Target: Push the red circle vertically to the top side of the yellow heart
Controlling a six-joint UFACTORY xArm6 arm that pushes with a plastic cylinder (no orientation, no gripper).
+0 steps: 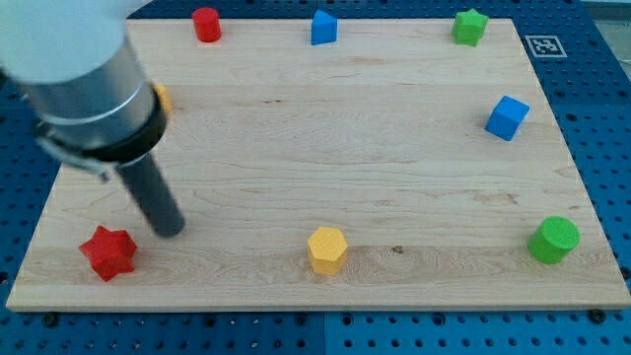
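The small red circle block (206, 24) is sitting upright at the far edge of the wooden board (394, 148). The arm is hiding most of a yellow block (163, 98); its shape is unreadable. The clawless rod's tip (172, 228) is resting just right of the red star (108, 252).

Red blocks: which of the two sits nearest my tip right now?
The red star at the view's bottom left, just left of and below my tip. The red circle stands far off at the view's top edge.
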